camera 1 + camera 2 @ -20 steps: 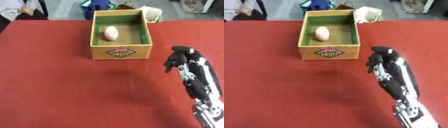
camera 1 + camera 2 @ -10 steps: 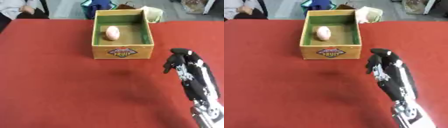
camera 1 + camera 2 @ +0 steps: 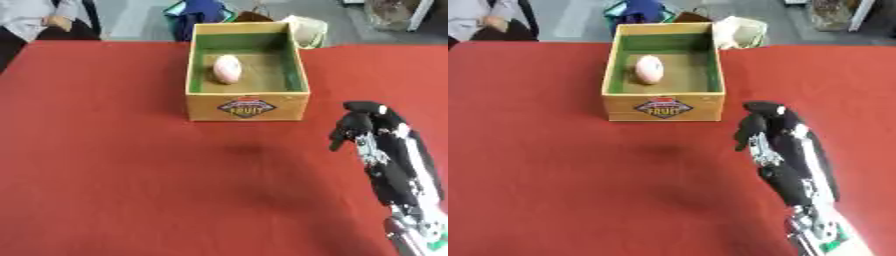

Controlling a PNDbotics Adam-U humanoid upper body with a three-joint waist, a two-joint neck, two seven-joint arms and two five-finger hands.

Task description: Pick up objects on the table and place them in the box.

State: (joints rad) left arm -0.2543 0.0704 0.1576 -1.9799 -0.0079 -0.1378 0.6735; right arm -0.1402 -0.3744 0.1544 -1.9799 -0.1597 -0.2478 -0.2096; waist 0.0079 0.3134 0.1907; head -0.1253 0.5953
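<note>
A wooden box with a green inside and a fruit label on its front stands at the far middle of the red table. A pale pink egg-shaped object lies inside it, towards the left wall. My right hand hangs over the table to the right of the box and nearer to me, apart from it. Its fingers droop downward in a relaxed way and hold nothing. The silver forearm runs down to the lower right corner. My left hand shows in neither view.
The red tablecloth covers the whole table. Beyond the far edge lie a blue bag and a pale bag. A seated person is at the far left corner.
The whole picture has shifted slightly, so the camera moved. My right hand has held still; the box and the egg-shaped object stay put.
</note>
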